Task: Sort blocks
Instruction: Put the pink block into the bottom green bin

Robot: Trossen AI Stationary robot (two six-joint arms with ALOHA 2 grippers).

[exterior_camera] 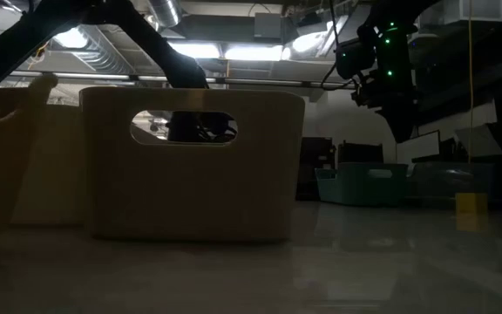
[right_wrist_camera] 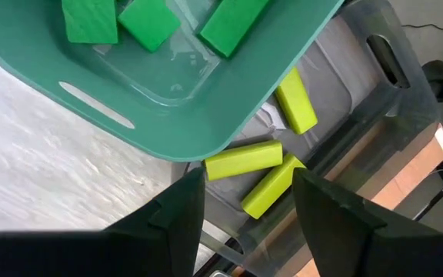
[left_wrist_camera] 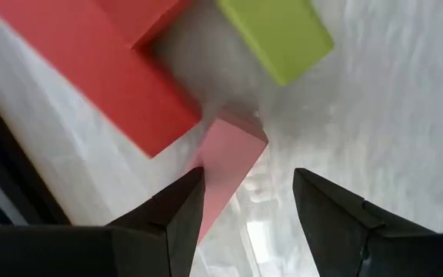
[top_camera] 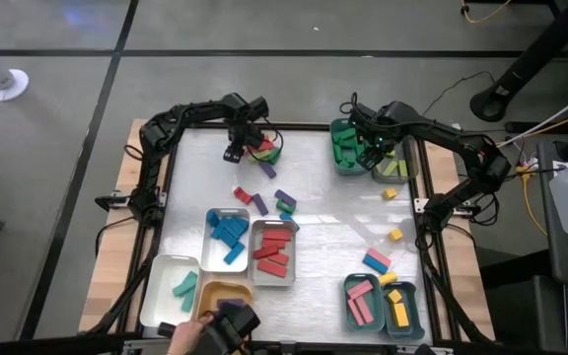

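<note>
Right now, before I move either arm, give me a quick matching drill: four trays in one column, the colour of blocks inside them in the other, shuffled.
Trays:
1. grey tray at table centre
2. white tray at the near left
3. green tray by the right claw
4. clear tray beside the green one

Blocks inside:
A. lime
B. red
C. green
D. teal

Pairs: 1-B, 2-D, 3-C, 4-A
</note>
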